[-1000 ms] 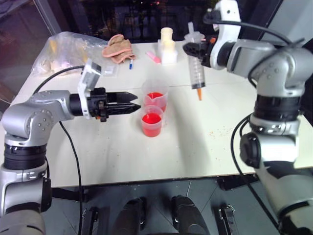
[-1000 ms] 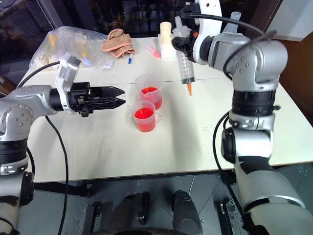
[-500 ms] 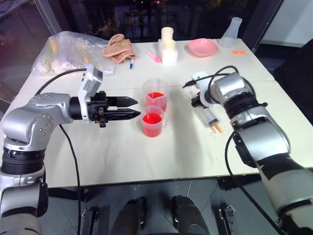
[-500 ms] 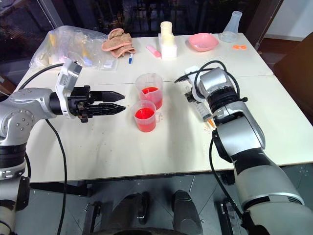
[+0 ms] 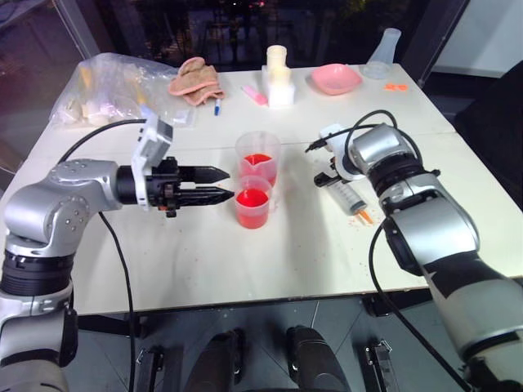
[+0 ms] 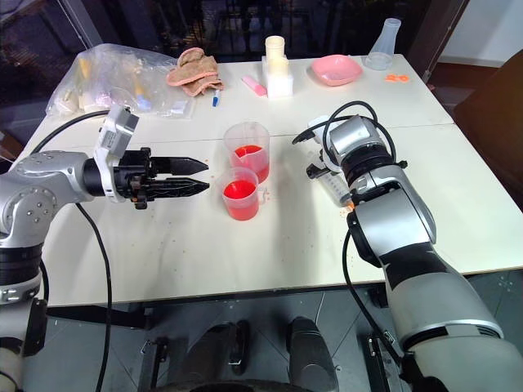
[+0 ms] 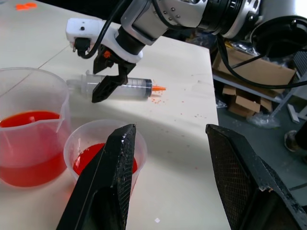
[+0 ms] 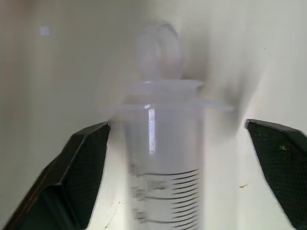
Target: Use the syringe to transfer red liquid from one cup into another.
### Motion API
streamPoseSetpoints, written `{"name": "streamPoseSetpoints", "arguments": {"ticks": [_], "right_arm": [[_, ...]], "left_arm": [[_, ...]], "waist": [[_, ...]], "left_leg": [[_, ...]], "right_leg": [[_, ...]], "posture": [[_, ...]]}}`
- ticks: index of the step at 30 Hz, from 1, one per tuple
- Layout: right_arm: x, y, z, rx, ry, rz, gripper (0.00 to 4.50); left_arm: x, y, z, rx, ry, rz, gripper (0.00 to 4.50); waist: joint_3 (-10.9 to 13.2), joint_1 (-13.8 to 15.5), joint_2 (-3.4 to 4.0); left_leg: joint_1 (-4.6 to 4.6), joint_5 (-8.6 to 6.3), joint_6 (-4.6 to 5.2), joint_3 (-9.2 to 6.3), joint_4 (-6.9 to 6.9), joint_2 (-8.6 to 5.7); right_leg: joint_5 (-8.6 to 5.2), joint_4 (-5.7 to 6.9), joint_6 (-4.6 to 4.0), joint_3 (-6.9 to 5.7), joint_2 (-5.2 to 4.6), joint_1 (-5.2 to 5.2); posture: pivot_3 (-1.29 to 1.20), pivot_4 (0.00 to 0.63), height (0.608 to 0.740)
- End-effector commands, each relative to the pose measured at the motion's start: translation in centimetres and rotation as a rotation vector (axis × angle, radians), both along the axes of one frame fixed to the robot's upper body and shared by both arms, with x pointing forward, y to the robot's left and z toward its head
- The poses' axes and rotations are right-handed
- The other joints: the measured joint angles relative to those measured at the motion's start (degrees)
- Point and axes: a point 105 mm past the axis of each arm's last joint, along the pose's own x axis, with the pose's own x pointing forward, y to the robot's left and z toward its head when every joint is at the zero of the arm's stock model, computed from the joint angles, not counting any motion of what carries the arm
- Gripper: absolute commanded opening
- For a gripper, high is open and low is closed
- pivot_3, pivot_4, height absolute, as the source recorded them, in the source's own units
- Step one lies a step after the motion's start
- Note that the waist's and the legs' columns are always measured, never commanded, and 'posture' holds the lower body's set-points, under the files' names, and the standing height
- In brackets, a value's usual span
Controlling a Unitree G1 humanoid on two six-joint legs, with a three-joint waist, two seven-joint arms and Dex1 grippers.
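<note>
Note the right end effector (image 7: 109,79) spread wide, holding nothing, astride the clear plastic syringe (image 5: 346,193) lying apparently flat on the white bench (image 5: 278,253), at 3 o'clock from the two clear red-filled cups (image 5: 257,189). The left end effector (image 5: 221,183), open and empty, hovers at their 9 o'clock.

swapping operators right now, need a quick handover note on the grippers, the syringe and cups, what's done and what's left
Left gripper: open, empty, held level just left of the two cups.
Right gripper: open over the syringe, fingers either side of the barrel, not gripping.
Syringe: lying flat on the table right of the cups, orange tip toward the robot, barrel looks empty.
Taller cup and shorter cup: upright, side by side, both holding red liquid.
Done: syringe set down and released.
Left: cannot tell if more transfer is wanted; if not, pull the right arm back.
</note>
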Motion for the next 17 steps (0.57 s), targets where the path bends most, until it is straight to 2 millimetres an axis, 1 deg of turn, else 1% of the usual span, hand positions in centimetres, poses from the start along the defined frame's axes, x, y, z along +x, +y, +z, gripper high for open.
{"name": "streamPoseSetpoints", "arguments": {"ticks": [1, 2, 4, 6, 8, 9, 11, 12, 15, 17], "right_arm": [[0.1, -1.0, 4.6, 0.016, -0.076, 0.002, 4.46], [-0.1, -1.3, 5.4, 0.024, -0.081, -0.003, 4.46], [-1.2, -2.0, 8.4, 0.051, -0.123, 0.022, 4.46], [-2.6, -2.0, 11.1, 0.058, -0.196, 0.107, 4.46], [-4.4, -1.8, 13.0, 0.049, -0.254, 0.222, 4.46], [-5.1, -1.7, 13.4, 0.041, -0.268, 0.258, 4.46], [-7.4, -2.2, 14.7, 0.036, -0.303, 0.331, 4.46], [-8.5, -2.3, 15.0, 0.031, -0.309, 0.367, 4.46], [-11.3, -1.8, 15.2, 0.032, -0.317, 0.464, 4.46], [-12.5, -1.5, 15.1, 0.027, -0.324, 0.502, 4.46]], "left_arm": [[0.1, 0.1, 0.8, 0.012, -0.040, -0.005, 2.44], [0.1, 0.1, 0.8, 0.012, -0.039, -0.005, 2.44], [0.3, 0.4, 1.1, 0.019, -0.043, -0.003, 2.44], [0.7, 0.8, 1.4, 0.030, -0.054, 0.007, 2.44], [1.2, 1.3, 1.9, 0.033, -0.068, 0.031, 2.44], [1.3, 1.4, 2.1, 0.034, -0.072, 0.039, 2.44], [1.6, 2.0, 2.7, 0.038, -0.083, 0.053, 2.44], [1.6, 2.2, 2.8, 0.045, -0.088, 0.058, 2.44], [1.5, 2.7, 2.8, 0.074, -0.084, 0.061, 2.44], [1.4, 2.8, 2.7, 0.081, -0.075, 0.059, 2.44]], "waist": [[0.03, 0.12, 0.04], [0.03, 0.30, 0.05], [0.04, 0.43, 0.06], [0.06, 0.54, 0.09], [0.06, 0.58, 0.08], [0.06, 0.51, 0.08], [0.05, 0.22, 0.06], [0.06, 0.19, 0.07], [0.07, 0.11, 0.07], [0.07, 0.14, 0.07]], "left_leg": [[-0.01, 0.00, 0.00, 0.00, 0.00, -0.02], [-0.02, 0.00, 0.00, 0.00, 0.01, -0.03], [-0.05, 0.00, 0.01, -0.01, 0.03, -0.05], [-0.11, -0.02, 0.03, -0.03, 0.05, -0.07], [-0.12, -0.04, 0.06, -0.03, 0.03, -0.06], [-0.11, -0.05, 0.07, -0.04, 0.02, -0.04], [-0.07, -0.06, 0.08, -0.04, 0.02, -0.01], [-0.06, -0.07, 0.09, -0.03, 0.04, 0.01], [-0.07, -0.07, 0.10, 0.00, 0.04, 0.02], [-0.07, -0.07, 0.10, 0.01, 0.04, 0.04]], "right_leg": [[0.00, 0.00, 0.00, 0.00, 0.00, -0.01], [0.00, 0.00, 0.00, 0.00, 0.00, -0.02], [0.00, -0.01, 0.00, -0.05, -0.01, -0.01], [0.00, -0.03, 0.00, -0.08, -0.04, -0.05], [-0.01, -0.06, 0.01, -0.12, -0.04, -0.05], [-0.01, -0.08, 0.02, -0.14, -0.05, -0.03], [-0.02, -0.11, 0.03, -0.15, -0.08, 0.04], [-0.02, -0.11, 0.02, -0.15, -0.08, 0.04], [-0.02, -0.10, 0.03, -0.14, -0.11, 0.03], [-0.02, -0.10, 0.03, -0.12, -0.12, 0.02]], "posture": [[0.00, 0.150, 0.740], [0.00, 0.150, 0.740], [0.00, 0.150, 0.740], [0.00, 0.150, 0.740], [0.00, 0.150, 0.740], [0.00, 0.150, 0.740], [0.00, 0.150, 0.740], [0.00, 0.150, 0.740], [0.00, 0.150, 0.740], [0.00, 0.150, 0.740]]}}
